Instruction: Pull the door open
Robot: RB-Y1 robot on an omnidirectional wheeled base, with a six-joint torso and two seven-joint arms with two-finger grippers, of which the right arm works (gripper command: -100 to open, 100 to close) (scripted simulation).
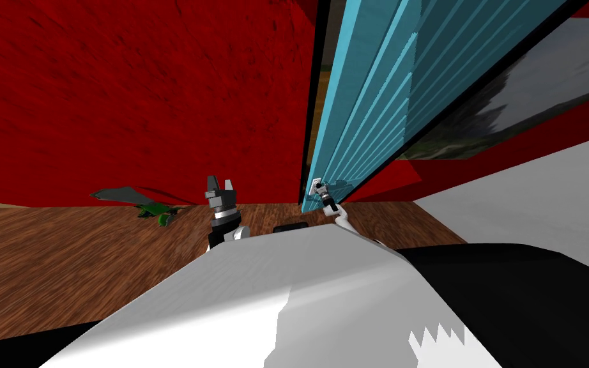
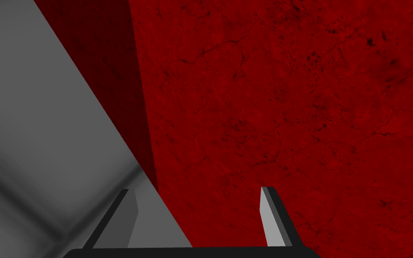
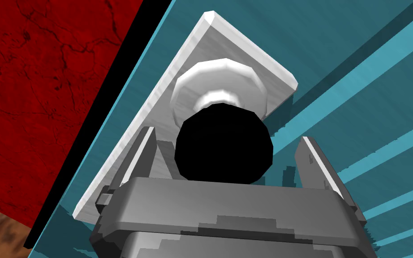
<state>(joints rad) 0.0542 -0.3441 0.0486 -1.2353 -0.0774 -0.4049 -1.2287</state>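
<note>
A teal slatted door [image 1: 376, 96] stands in a red wall, with a black frame along its handle edge. Its black round knob [image 3: 223, 143] sits on a white neck and a white backplate [image 3: 228, 49]. My right gripper [image 3: 225, 139] is open and reaches around the knob, one finger on each side with a small gap to both. In the head view the same gripper [image 1: 325, 195] is at the door's lower edge by the plate. My left gripper [image 1: 220, 185] is held up in front of the red wall, open [image 2: 196, 192] with nothing between its fingers.
The floor [image 1: 63, 255] is brown wood. A green and grey object [image 1: 156, 211] lies at the foot of the red wall [image 1: 127, 96] to my left. A framed landscape picture [image 1: 529, 96] hangs right of the door, with a white surface [image 1: 542, 191] below it.
</note>
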